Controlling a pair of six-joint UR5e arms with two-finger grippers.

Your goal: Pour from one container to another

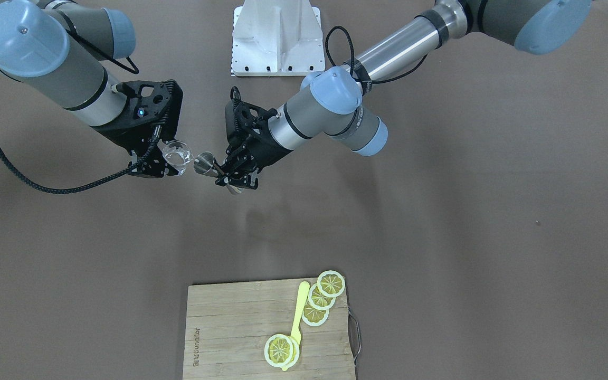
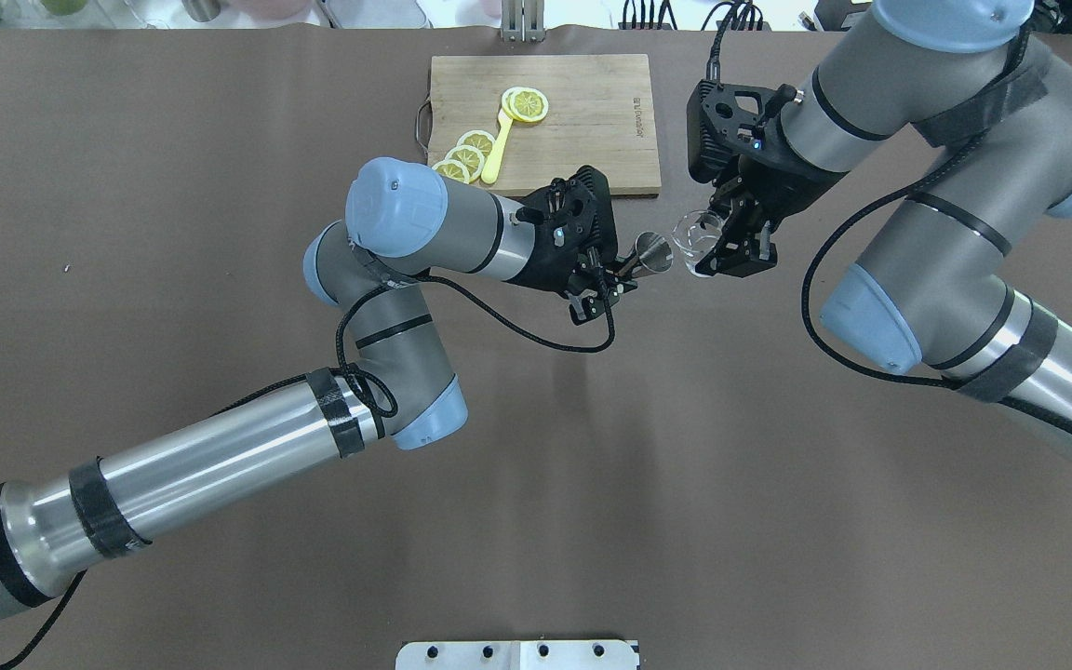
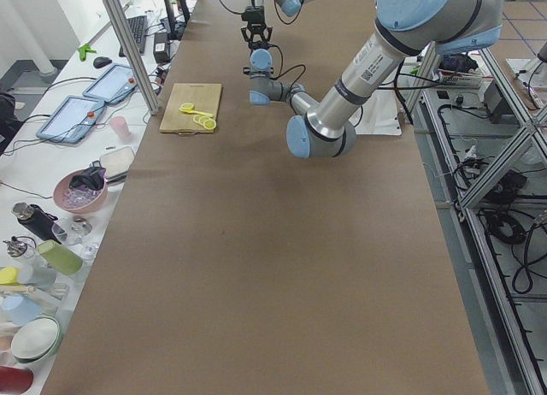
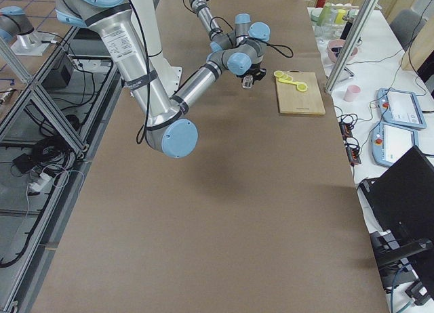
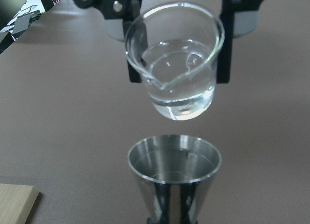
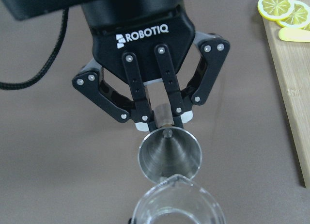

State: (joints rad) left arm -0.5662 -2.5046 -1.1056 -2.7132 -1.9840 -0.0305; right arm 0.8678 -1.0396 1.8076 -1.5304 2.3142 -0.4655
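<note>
Two end effectors are meeting above the middle of the worktop [image 2: 220, 121], each one holding a container clear of the surface.

The left end effector [image 6: 163, 120] is clamping its fingers [image 6: 142, 123] on the narrow waist of a steel jigger [image 6: 169, 153]. The gap between the fingers is only as wide as that waist. The jigger is sitting crosswise to the fingers, with its open cone pointing upward and toward the other arm.

The right end effector [image 1: 162, 163] is pointing downward and gripping a small glass beaker [image 5: 177, 73]. One finger [image 5: 131, 64] is pressing on each side wall, so the jaws are standing about a beaker's width apart. In the left wrist view the beaker is carrying clear liquid to roughly half its height, and its pouring lip is facing the jigger.

In that view the beaker is hanging just above and beyond the jigger's rim, and the two vessels are not touching. In the overhead view they are sitting side by side, rim near rim, between the two end effectors. Whether any liquid is lying inside the jigger cannot be told.

A wooden cutting board [image 2: 592, 102] is lying near the far edge of the worktop, just beyond the left end effector. Lemon slices [image 2: 466, 156] and a yellow spoon [image 2: 497, 149] are resting on it.
</note>
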